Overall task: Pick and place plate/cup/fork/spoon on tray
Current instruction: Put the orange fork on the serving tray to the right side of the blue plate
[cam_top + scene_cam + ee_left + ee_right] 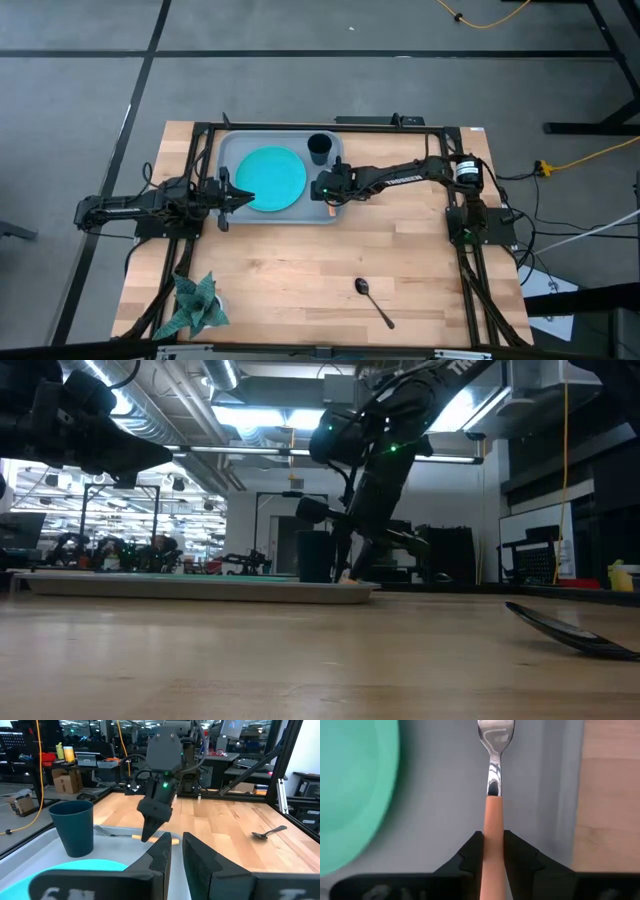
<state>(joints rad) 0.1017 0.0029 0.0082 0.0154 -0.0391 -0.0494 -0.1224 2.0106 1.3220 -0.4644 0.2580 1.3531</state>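
Slim fork with orange-tan handle and silver metal tines: clamped by the handle between the two dark fingers of the right tool, tines pointing away from the wrist, over the floor of the tray. Positioned on the tray's right side, between the plate and the right rim; handle end near the front rim in the high view. Contact between fork and tray floor: cannot be determined.

Large grey-blue rectangular tray with rounded corners and raised rim: resting on the wooden desk, at its far half.

Round flat turquoise plate: lying on the left half of the tray.

Small dark cylindrical cup: standing upright in the far right corner of the tray, just beyond the right tool.

Small slim dark spoon with oval bowl: lying on the bare desk near the front edge, well apart from the tray.

Left tool: at the tray's left edge beside the plate, fingers slightly apart, holding nothing.

Green star-shaped plant decoration: at the front left corner of the desk.
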